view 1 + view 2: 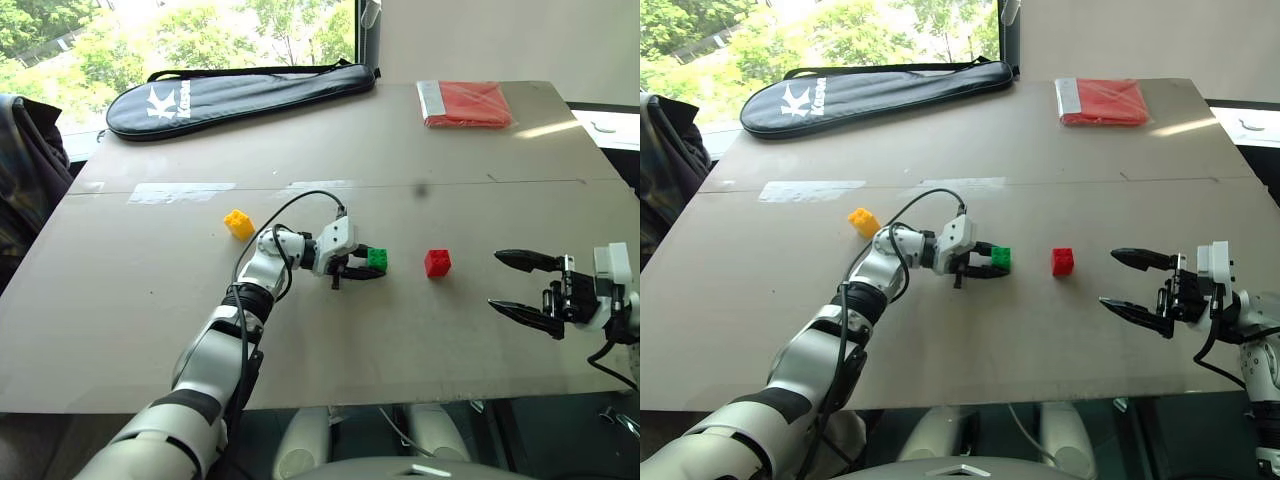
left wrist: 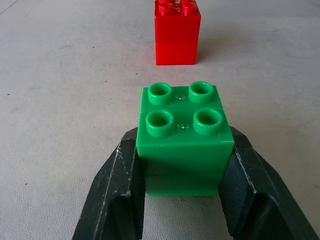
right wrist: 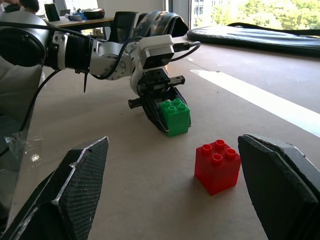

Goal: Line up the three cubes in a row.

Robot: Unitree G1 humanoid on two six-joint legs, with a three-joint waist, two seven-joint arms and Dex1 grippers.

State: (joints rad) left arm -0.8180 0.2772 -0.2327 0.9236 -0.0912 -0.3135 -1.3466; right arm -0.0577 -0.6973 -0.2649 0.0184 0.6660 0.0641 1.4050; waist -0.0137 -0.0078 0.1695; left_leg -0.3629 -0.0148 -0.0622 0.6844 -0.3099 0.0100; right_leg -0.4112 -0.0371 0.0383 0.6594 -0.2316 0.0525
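The left gripper [image 1: 372,263] clamps the green brick [image 1: 377,259]; better release it level with the red brick [image 1: 437,262]. The right gripper [image 1: 522,286] has its fingers spread, empty.

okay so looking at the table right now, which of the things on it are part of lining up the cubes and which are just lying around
Part of the job:
green cube, gripped by the left gripper
red cube, on the table to the green one's right
yellow cube, off to the left
right gripper, open, holding nothing

Just lying about:
black racket bag at the far edge
flat red packet at the far right
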